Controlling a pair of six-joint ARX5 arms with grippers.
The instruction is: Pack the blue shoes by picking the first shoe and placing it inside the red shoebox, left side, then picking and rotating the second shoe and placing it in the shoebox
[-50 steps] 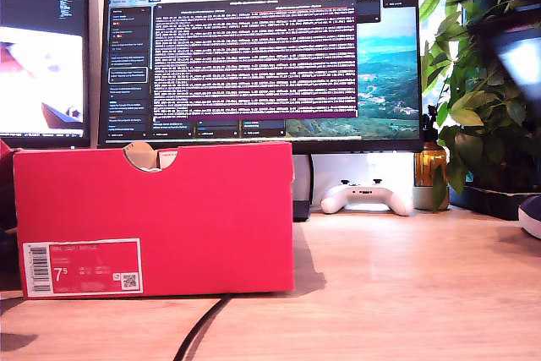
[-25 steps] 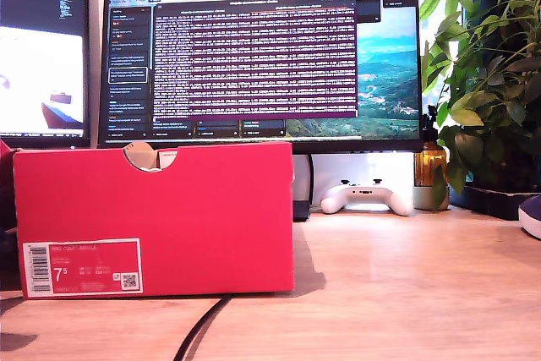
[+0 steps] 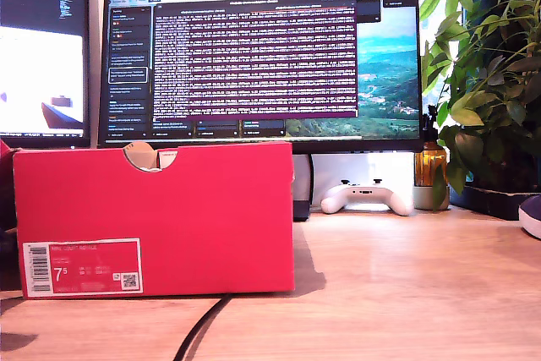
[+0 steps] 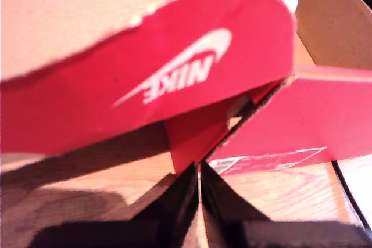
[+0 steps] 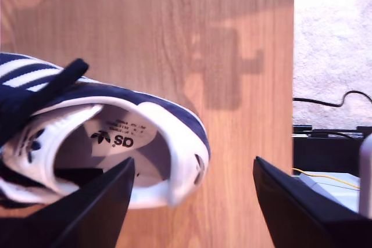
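Pinkish-red cardboard shoebox (image 3: 152,219) sits on wooden bench (image 3: 406,293), exterior view's left. First gripper (image 4: 199,201) pinched tight beside box flap. Second gripper (image 5: 192,201) spread wide over navy suede sneaker (image 5: 104,137) on bench.

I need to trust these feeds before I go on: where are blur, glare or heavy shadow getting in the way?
First wrist view: the red shoebox flap is soft and close, with my first gripper a dark silhouette, jaws together. Second wrist view: the blue shoe is fairly sharp, my second gripper open and unlit, and pale flooring beyond the table edge is overexposed. Exterior view: sharp, with window glare at its upper right behind the plant.
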